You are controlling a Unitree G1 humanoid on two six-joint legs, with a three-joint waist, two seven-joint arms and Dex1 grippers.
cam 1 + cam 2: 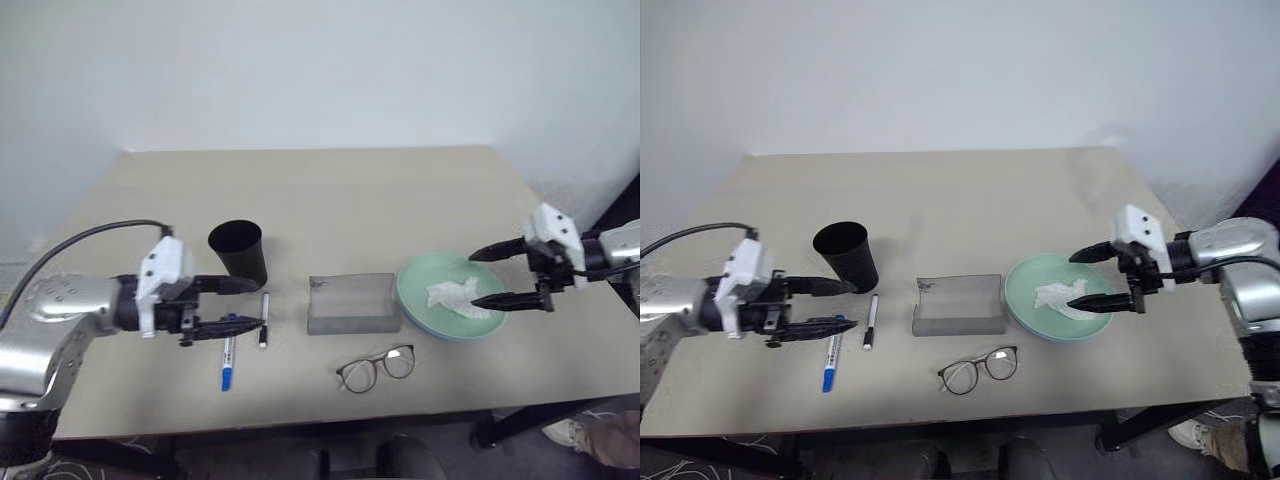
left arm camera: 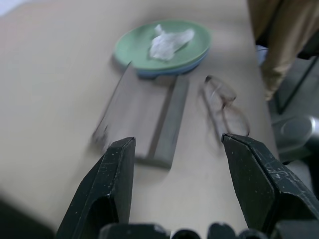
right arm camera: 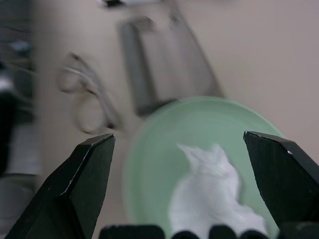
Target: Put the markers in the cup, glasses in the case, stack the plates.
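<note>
Left gripper [image 1: 232, 303] hovers jaws apart, empty, well above the two slim white markers: blue-capped marker [image 1: 227, 362] and thinner black-capped marker [image 1: 264, 320]. Both lie long axis toward/away from the robot, crosswise to the fingers; left arm is far nearer.

Black tapered plastic cup [image 1: 239, 252] stands just behind them; can't tell what's inside.

Right gripper [image 1: 503, 274], spread wide, holds nothing, above the mint green plate [image 1: 424, 298], which sits on the light blue plate [image 2: 149, 72] and carries a crumpled white tissue [image 1: 458, 294].

Grey felt case [image 1: 350, 303] is open; wire-framed glasses [image 1: 376, 367] lie just in front.
</note>
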